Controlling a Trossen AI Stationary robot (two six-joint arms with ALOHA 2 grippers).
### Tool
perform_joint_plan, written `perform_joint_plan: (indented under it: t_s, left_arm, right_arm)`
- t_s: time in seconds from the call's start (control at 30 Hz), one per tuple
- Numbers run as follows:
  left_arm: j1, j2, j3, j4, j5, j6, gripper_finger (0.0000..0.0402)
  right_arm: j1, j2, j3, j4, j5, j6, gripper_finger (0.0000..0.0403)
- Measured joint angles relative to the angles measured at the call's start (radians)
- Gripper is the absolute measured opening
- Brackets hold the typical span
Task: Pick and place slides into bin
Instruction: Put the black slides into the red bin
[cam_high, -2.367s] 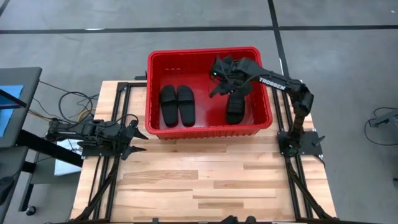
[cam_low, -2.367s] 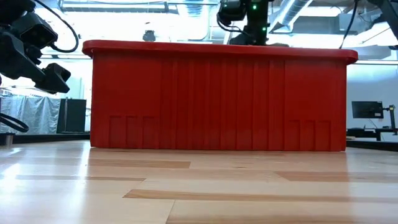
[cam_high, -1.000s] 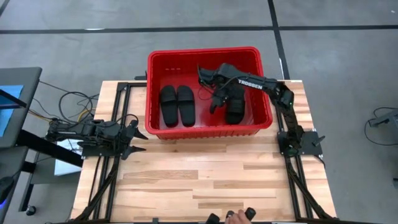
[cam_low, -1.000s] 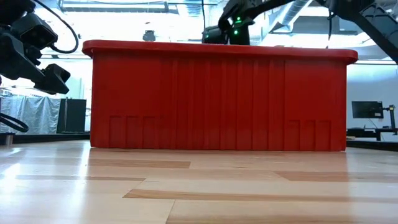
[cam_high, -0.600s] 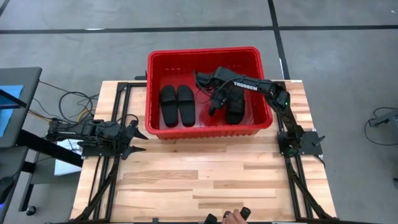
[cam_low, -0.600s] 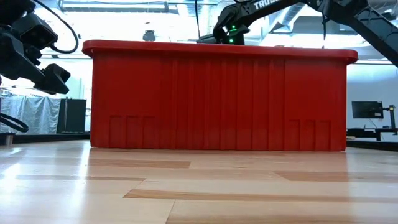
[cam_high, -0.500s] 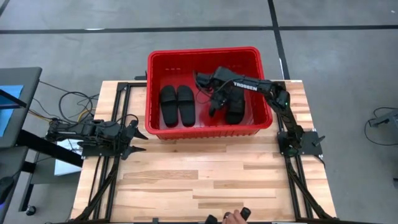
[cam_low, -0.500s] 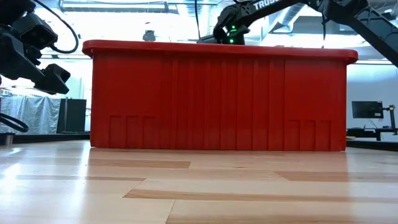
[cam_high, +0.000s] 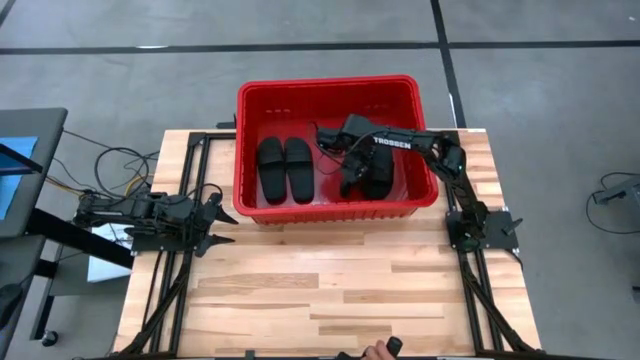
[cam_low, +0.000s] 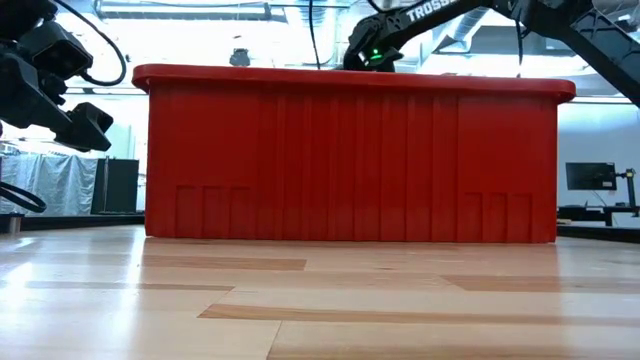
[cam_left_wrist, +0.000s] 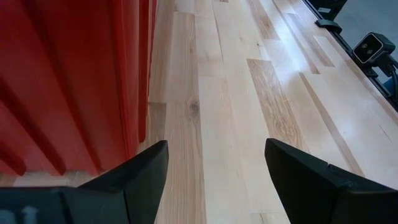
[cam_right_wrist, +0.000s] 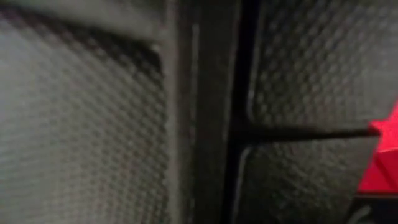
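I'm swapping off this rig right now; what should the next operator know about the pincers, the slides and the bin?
Left pincer: open, empty, parked over the table's left edge beside the bin.
Right pincer: down inside the bin's right half, closed on the fourth slide, lowering it next to the third slide.
Done: one pair of slides lies flat in the bin's left half.
Left: release the held slide, withdraw the right arm.

The bin (cam_high: 250, 150) is glossy red plastic with ribbed walls. The slides (cam_high: 285, 168) look like matt black rubber, dimpled up close. The table (cam_high: 330, 290) is smooth, pale wood planks with a light sheen.
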Motion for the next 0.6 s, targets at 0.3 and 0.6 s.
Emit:
perform_joint_plan:
  t_s: [0.3,0.6]
  left_arm:
    - [0.0,0.0,0.0,0.0,0.0,0.0,0.0258]
    - [0.0,0.0,0.0,0.0,0.0,0.0,0.0258]
  right_arm:
    - [-0.006,0.0,-0.023,0.048,-0.014,-0.016,0.005]
    - [-0.017,0.0,-0.024,0.07,-0.021,-0.031,0.005]
